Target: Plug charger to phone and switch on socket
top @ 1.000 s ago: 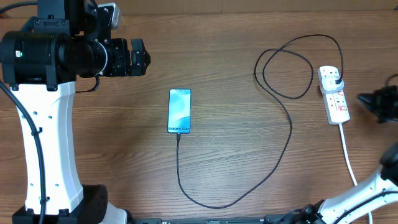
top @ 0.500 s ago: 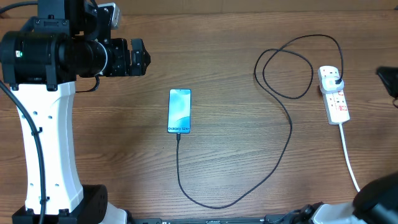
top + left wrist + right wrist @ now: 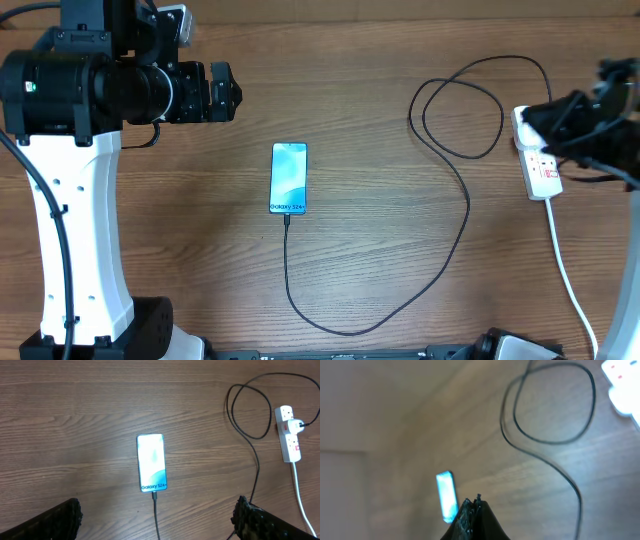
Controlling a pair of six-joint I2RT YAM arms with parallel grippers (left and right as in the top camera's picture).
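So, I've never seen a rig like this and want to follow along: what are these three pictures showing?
Two robot arms work at a wooden table. One picture comes from a fixed camera overhead. The other two come from a camera on each arm's wrist. On the table lie a lit phone, a white socket strip and a thin black charger, which runs in loops from the phone's bottom edge to the socket. The left gripper is open and empty. The right gripper is shut, holds nothing, and is high above the table.
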